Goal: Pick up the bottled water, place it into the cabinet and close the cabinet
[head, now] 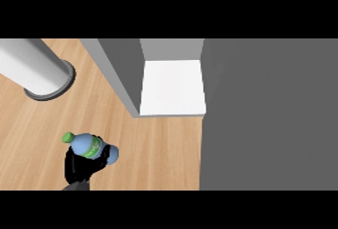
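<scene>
One robot hand (82,165), my left, is showing at the lower left, curling its black fingers around one bottled water (91,146) above the wooden worktop (158,152). One cabinet (173,87) is standing open ahead to the right, its grey door (267,116) swung toward me. I am judging the bottle could clip the cabinet's side wall. My right hand is not showing.

a single head view looks steeply down on the light wooden countertop (158,152) from close above. the grey open cabinet with its white inner shelf (173,87) fills the upper centre and right of the frame; a white cylinder (33,67) sits upper left.
</scene>
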